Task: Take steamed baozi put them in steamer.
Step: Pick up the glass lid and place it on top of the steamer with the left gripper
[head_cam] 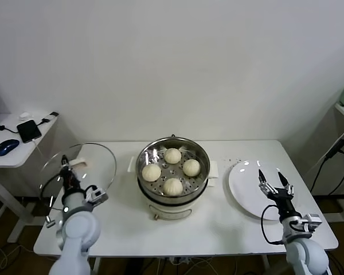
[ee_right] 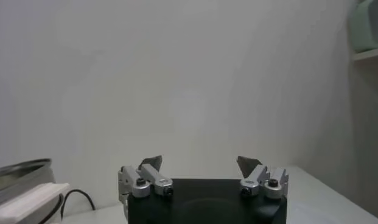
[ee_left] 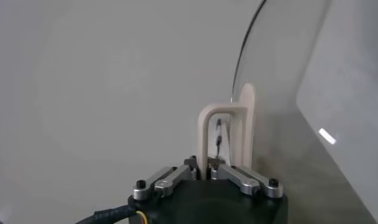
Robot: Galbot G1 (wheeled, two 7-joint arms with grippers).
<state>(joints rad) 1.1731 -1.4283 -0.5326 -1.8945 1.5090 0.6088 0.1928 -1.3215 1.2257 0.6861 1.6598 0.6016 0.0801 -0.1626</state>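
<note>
Steamed baozi (head_cam: 172, 171) in steamer (head_cam: 160, 199), between hands.

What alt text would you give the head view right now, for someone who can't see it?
Four steamed baozi sit inside the steamer at the middle of a white table. The left gripper holds the glass lid roughly level by its handle at the table's left. The right gripper hovers open over an empty white plate on the right.

Head view looks down and forward from above the table (head_cam: 218, 229), covering both arms. 2 wrist views sit close behind their grippers, facing the wall; the right wrist view shares the steamer (ee_right: 18, 173) (head_cam: 172, 172), lower left.
</note>
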